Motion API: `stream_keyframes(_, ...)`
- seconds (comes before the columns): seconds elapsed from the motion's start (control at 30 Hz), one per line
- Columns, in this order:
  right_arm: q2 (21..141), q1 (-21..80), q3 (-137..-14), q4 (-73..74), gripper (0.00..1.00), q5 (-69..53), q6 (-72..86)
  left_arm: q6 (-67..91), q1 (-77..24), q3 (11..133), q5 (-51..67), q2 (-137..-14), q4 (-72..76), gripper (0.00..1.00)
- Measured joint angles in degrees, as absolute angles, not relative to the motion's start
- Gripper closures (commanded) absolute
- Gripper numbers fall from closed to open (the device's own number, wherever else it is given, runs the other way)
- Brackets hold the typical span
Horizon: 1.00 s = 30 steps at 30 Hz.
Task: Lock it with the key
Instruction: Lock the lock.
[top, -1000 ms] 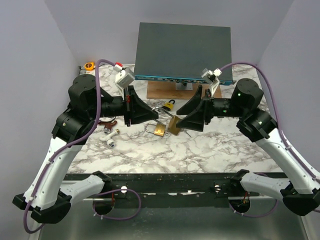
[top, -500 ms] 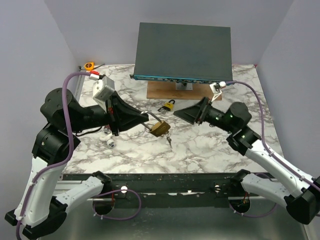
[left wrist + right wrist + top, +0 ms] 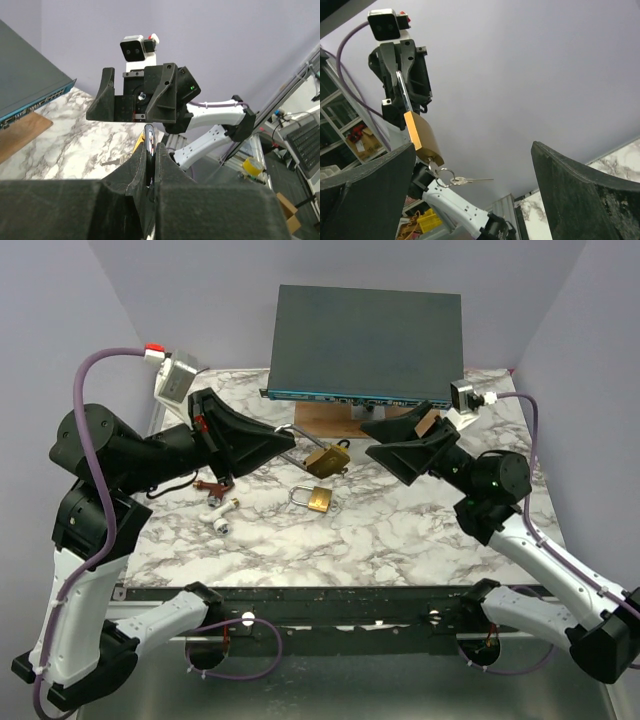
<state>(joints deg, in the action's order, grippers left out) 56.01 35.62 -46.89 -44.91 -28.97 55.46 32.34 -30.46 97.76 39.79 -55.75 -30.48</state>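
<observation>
My left gripper (image 3: 292, 443) is shut on the steel shackle (image 3: 402, 93) of a brass padlock (image 3: 325, 461) and holds it in the air above the table, body hanging down. In the right wrist view the padlock (image 3: 423, 136) has a key in its bottom, with a ring and a second key (image 3: 470, 180) dangling. In the left wrist view my fingers (image 3: 167, 160) pinch the shackle (image 3: 149, 142). My right gripper (image 3: 386, 447) is open and empty, facing the padlock from the right with a gap between them. A second brass padlock (image 3: 317, 499) lies on the marble table (image 3: 400, 530).
A dark flat box (image 3: 366, 342) stands on a wooden block (image 3: 330, 421) at the back. A red key-like piece (image 3: 212, 486) and a white cylinder (image 3: 222, 515) lie at the left, below my left arm.
My left gripper has lifted the padlock higher and toward the back. My right gripper has risen and tilted upward, staying open.
</observation>
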Motion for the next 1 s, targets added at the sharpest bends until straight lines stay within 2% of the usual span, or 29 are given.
stream_keyframes(0.17, 59.7, 37.3, -51.3, -48.2, 0.04, -29.2, 54.5, 36.4, -30.5, 97.9, 38.9, -56.5, -26.9, 1.0)
stream_keyframes(0.33, 62.3, 43.0, -53.2, -49.9, 0.08, -29.2, 52.7, 38.7, -30.5, 95.9, 37.2, -56.7, -24.1, 1.0)
stream_keyframes(0.67, 63.7, 49.1, -53.2, -50.3, 0.33, -27.8, 49.3, 40.2, -30.6, 94.3, 36.2, -56.6, -22.5, 1.0)
stream_keyframes(1.0, 65.9, 50.2, -53.8, -50.6, 0.5, -26.2, 49.0, 40.2, -30.8, 92.1, 35.6, -54.7, -21.8, 1.0)
